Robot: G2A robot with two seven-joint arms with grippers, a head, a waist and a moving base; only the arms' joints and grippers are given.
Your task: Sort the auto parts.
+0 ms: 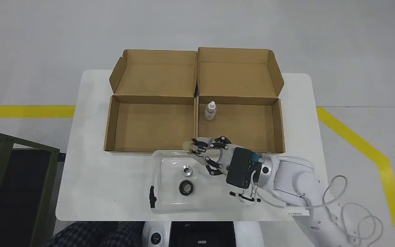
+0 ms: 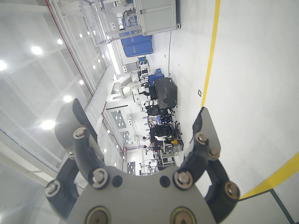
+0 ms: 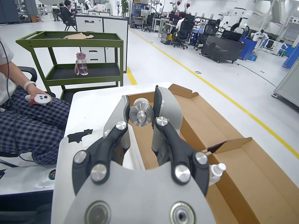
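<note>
Metal part in right claw, aloft

Your right gripper is clamped on a round, stepped silver metal part, with a black-padded finger pressed against each side of it. The part hangs above the side wall of an open cardboard box, right where that box meets the white table. A second cardboard box touches the first, and a small white bottle sits in it, close to the shared wall. Beyond the table stands a green cart with a pink water bottle on its middle shelf.
</note>
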